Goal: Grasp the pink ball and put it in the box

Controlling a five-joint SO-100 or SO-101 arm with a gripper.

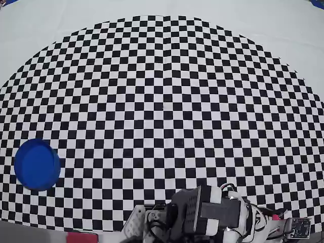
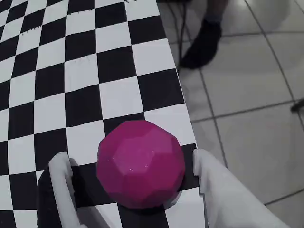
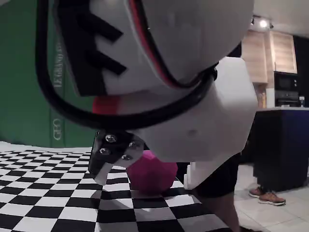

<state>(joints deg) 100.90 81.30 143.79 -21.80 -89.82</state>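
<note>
The pink ball (image 2: 140, 164) is a faceted magenta sphere resting on the checkered mat, close to the table's edge. My gripper (image 2: 132, 159) is open and straddles it. The right white finger (image 2: 209, 175) is nearly against the ball, while the left finger (image 2: 61, 175) stands a small gap away. In the fixed view the ball (image 3: 150, 174) sits low between the two fingers of the gripper (image 3: 145, 181), under the arm's bulk. The box (image 1: 37, 164), a round blue dish, lies at the mat's left side in the overhead view. There the arm (image 1: 212, 217) hides the ball.
The table edge (image 2: 186, 111) runs just right of the ball, with tiled floor (image 2: 247, 95) below. A person's feet (image 3: 265, 195) and a dark counter (image 3: 282, 145) stand beyond the table.
</note>
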